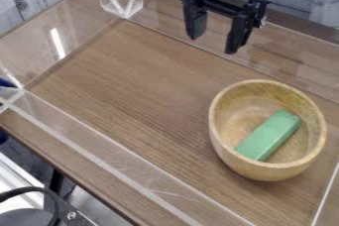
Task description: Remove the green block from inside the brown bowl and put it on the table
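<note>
Camera view: tool (217, 30) spread wide, empty, hanging beyond the bowl (229, 106), so green block (269, 135) lies ungrabbed inside, desk (126, 91) free for placing.

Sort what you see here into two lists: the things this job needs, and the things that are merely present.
Needed: green block, lying in the brown bowl; the table; the open gripper.
Merely present: clear acrylic walls; clear corner bracket at the back.
</note>
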`<act>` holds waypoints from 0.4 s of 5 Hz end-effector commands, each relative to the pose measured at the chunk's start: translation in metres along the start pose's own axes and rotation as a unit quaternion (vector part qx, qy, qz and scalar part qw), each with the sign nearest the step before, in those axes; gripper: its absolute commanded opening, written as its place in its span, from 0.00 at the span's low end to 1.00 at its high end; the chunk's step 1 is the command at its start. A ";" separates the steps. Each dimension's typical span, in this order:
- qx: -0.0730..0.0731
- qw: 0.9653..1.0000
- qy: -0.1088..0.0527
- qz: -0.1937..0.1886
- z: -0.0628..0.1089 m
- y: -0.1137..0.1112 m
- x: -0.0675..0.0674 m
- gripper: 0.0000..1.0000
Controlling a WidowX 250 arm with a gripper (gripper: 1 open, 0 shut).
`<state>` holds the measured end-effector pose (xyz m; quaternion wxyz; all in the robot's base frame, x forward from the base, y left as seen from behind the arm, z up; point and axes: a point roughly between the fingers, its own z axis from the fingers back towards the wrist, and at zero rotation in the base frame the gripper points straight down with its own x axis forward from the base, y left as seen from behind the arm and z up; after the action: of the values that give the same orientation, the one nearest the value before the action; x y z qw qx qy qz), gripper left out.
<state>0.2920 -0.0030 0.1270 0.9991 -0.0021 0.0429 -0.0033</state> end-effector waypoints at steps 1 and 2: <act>-0.001 1.000 0.009 -0.013 -0.007 -0.009 -0.003 1.00; -0.005 0.999 0.016 -0.044 -0.018 -0.026 -0.011 1.00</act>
<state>0.2733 -0.0286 0.0896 0.9941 -0.0075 0.0984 -0.0447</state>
